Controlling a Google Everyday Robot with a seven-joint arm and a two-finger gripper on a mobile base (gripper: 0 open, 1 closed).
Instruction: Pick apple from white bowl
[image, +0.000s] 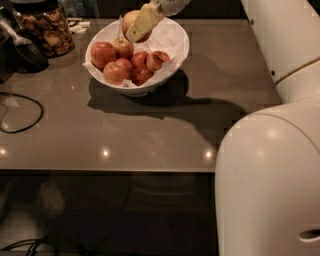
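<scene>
grip: your cream two-finger gripper (142, 23) looks clamped on the pale yellow-gold round apple (128, 19)
where: apple's right over the back of the glossy white bowl (175, 50), so go straight up

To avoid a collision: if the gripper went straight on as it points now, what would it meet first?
Holding the apple above the white bowl, the gripper points down-left: probably the red apples inside first; depth unclear.
</scene>
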